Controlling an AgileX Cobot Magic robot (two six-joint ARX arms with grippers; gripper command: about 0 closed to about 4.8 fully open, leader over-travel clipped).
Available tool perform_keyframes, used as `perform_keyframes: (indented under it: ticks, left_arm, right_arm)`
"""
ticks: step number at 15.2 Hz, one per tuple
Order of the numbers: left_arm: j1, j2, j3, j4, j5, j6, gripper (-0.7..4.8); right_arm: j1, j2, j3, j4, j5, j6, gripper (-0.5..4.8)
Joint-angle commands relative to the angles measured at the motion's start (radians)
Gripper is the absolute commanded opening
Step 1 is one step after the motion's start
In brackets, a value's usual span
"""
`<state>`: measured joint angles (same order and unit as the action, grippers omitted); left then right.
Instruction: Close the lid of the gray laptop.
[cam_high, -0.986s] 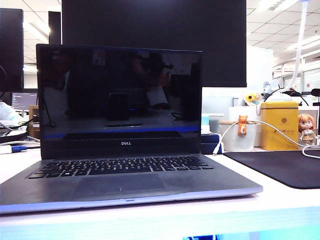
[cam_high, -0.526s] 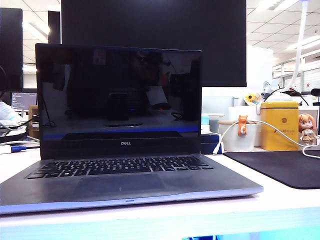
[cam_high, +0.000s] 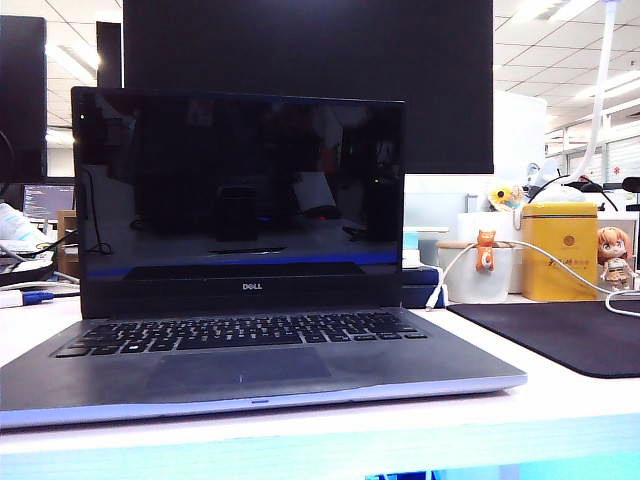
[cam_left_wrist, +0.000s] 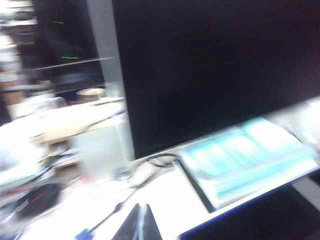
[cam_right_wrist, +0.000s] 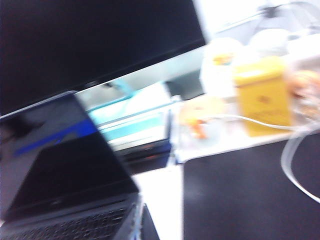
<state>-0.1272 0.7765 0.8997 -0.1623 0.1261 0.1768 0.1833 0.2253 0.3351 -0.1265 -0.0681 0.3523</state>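
The wide, slim silver-gray laptop (cam_high: 250, 350) sits open at the front of the white table (cam_high: 560, 400), long axis across the exterior view. Its thin lid (cam_high: 238, 200) stands nearly upright, glossy black screen facing front. The right end effector (cam_right_wrist: 145, 225) lies just beside the lid's right edge, likely nearer; the left end effector (cam_left_wrist: 140, 225) is up high, in front of the lid. Both are shut.

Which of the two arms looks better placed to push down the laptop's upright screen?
Probably right: the right gripper sits beside the open silver-gray Dell laptop, its black-screened lid close. The left gripper faces the big black monitor.
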Motion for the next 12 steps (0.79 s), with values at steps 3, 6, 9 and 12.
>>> perform_keyframes:
  ticks: [3, 6, 9, 12]
  left_arm:
    - [0.000, 0.248, 0.254, -0.111, 0.141, 0.170, -0.06]
    - [0.000, 0.440, 0.437, -0.297, 0.234, 0.228, -0.06]
    - [0.000, 0.641, 0.632, -0.438, 0.268, 0.239, -0.06]
    - [-0.002, 0.822, 0.835, -0.631, 0.304, 0.198, -0.06]
  right_arm:
    - [0.001, 0.436, 0.365, -0.214, -0.290, -0.266, -0.05]
    - [0.001, 0.615, 0.509, -0.269, -0.364, -0.348, -0.05]
    - [-0.001, 0.694, 0.581, -0.299, -0.432, -0.361, -0.05]
    - [-0.001, 0.723, 0.590, -0.334, -0.432, -0.362, -0.05]
